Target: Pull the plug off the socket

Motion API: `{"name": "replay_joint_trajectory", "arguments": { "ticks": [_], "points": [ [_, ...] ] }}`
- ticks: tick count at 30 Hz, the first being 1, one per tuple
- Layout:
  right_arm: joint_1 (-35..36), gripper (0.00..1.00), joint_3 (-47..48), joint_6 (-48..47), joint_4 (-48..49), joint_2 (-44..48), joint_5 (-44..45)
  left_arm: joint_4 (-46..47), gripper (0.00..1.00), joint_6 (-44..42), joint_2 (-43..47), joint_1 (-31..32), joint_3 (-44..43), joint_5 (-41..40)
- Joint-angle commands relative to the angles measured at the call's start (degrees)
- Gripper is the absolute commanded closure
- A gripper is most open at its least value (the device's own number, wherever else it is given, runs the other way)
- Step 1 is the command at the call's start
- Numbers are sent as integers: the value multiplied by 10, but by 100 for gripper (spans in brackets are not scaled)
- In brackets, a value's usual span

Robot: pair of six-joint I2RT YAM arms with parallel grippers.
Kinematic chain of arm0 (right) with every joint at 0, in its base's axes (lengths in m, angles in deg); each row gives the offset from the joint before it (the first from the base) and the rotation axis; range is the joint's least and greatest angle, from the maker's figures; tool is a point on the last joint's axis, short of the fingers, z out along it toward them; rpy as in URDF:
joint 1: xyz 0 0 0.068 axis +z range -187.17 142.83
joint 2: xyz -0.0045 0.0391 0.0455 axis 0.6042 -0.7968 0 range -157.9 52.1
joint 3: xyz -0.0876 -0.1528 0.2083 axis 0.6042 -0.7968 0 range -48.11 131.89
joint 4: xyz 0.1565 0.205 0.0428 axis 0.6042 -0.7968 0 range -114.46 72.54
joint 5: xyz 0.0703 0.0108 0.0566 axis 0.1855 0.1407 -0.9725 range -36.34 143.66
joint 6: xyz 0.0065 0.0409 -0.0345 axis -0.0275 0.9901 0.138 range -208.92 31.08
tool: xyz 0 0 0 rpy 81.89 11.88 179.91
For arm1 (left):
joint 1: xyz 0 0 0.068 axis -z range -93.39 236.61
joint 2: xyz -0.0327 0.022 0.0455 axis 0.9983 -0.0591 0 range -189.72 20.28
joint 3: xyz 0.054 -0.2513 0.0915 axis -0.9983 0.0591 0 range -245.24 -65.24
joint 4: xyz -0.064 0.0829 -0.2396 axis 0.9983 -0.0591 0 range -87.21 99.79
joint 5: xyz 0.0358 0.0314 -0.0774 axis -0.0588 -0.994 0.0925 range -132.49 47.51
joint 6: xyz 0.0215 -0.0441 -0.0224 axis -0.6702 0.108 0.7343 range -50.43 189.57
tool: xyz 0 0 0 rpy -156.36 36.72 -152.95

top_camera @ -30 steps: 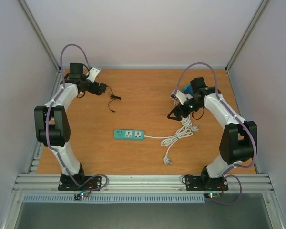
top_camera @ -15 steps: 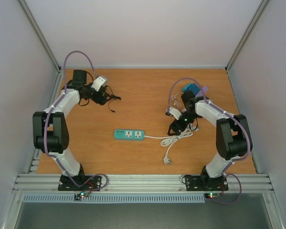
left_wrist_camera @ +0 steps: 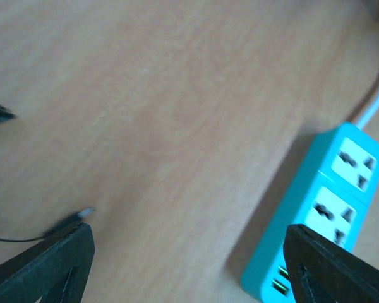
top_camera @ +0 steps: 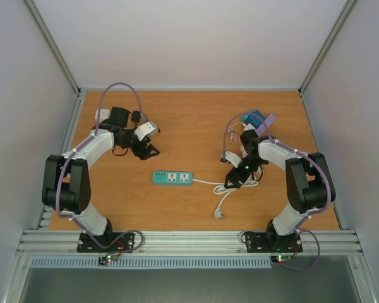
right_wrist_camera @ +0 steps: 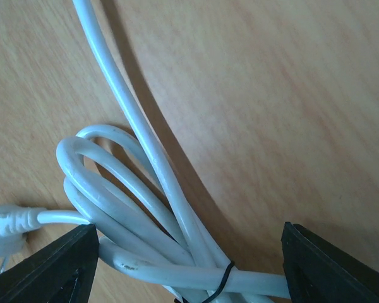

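The teal power strip point(top_camera: 172, 178) lies flat mid-table, and its sockets look empty in the left wrist view point(left_wrist_camera: 322, 208). Its white cable point(top_camera: 205, 182) runs right to a tied coil point(top_camera: 243, 182), with the white plug point(top_camera: 220, 215) loose on the table. My left gripper point(top_camera: 146, 150) hovers just behind-left of the strip, open and empty point(left_wrist_camera: 189, 232). My right gripper point(top_camera: 235, 179) is open low over the coil. Its fingers straddle the white loops point(right_wrist_camera: 132, 208) bound by a black tie point(right_wrist_camera: 222, 281).
A thin black lead with a metal tip point(left_wrist_camera: 72, 219) lies by my left fingers. A blue object point(top_camera: 252, 118) sits at the back right behind the right arm. A small white object point(top_camera: 102, 114) is at the back left. Grey walls enclose the table.
My left arm swung from the back left corner forward and right toward the power strip. My right arm moved forward and down onto the cable coil.
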Motion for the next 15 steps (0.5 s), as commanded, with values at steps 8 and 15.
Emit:
{"name": "replay_joint_trajectory", "arguments": {
  "ticks": [8,15],
  "points": [
    [-1,21,-90,-39,-6,69,72,-60,17,-100,27,20,65,48],
    [-19,26,-108,-70,-10,82,99,-65,18,-125,27,36,87,57]
  ]
}}
